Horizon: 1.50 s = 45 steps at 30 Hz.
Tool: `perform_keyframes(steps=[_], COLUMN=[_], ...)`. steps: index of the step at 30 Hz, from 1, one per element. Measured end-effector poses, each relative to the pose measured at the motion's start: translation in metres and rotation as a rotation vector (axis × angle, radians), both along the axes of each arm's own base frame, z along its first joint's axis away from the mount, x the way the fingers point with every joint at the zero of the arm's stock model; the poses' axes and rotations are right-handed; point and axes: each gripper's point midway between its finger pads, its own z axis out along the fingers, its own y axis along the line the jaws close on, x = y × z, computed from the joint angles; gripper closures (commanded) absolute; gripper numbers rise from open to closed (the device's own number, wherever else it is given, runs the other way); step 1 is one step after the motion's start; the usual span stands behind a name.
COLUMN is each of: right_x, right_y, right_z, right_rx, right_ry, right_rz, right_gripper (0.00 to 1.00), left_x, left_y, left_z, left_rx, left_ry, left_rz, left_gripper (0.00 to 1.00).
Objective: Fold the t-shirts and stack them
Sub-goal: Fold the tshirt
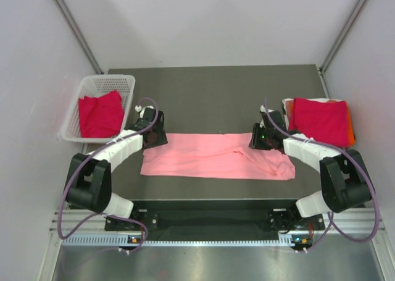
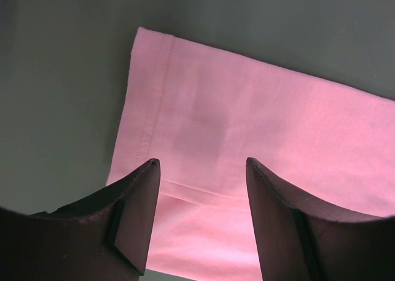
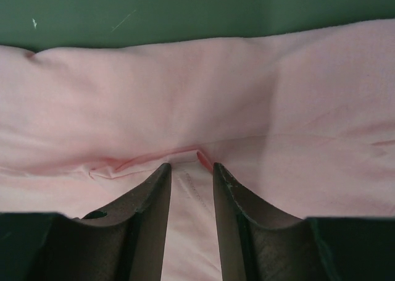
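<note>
Over on the left side of the dark table (image 1: pixel 210 86) sits the white mesh basket (image 1: pixel 126 83), and there's one crimson t-shirt (image 1: pixel 99 115) lying bunched in it, filling most of the bottom. Nothing else shows in that basket from where I'm standing. Across on the right, no container at all, just a pile on the table's far right edge: a crimson folded shirt (image 1: pixel 320 121) on top, a sliver of orange shirt (image 1: pixel 351 133) poking out along its right side and a bit of white shirt (image 1: pixel 308 100) showing at the back. And between the two arms, spread flat along the near half of the table, is the salmon-pink t-shirt (image 1: pixel 216 156), a long band running left to right, smooth on the left, rumpled toward the right. The left gripper (image 2: pixel 200 167) is at the shirt's back left corner, fingers (image 2: pixel 139 213) spread wide with nothing between them, and its wrist view shows the stitched hem (image 2: pixel 157 96) below and the bare table just beside it. The right gripper (image 3: pixel 190 167) is at the back right stretch of the same shirt, close beside the pile. Its fingers (image 3: pixel 145 219) are only a little apart, with flat pink cloth and a line of stitching showing through the gap, and the tips sit right at a raised crease (image 3: pixel 148 159) in the fabric. Nothing looks clamped there.
</note>
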Motion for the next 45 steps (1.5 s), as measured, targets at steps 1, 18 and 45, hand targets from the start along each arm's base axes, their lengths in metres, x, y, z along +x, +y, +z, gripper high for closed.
perform_keyframes(steps=[1,18,45], right_x=[0.0,-0.005,-0.029], right_y=[-0.001,0.01,0.021], right_z=[-0.002,0.014,0.049], right_rx=[-0.004,0.057,0.177], right_ry=[0.003,-0.042,-0.073], right_rz=[-0.001,0.057,0.107], right_gripper=[0.66,1.0,0.55], left_x=[0.0,-0.001,0.0], left_y=[0.001,0.007,0.006], left_z=[-0.001,-0.009,-0.011], left_rx=[0.003,0.024,0.018], left_ry=[0.001,0.021,0.012], left_rz=[0.003,0.021,0.019], left_gripper=[0.37,0.37,0.38])
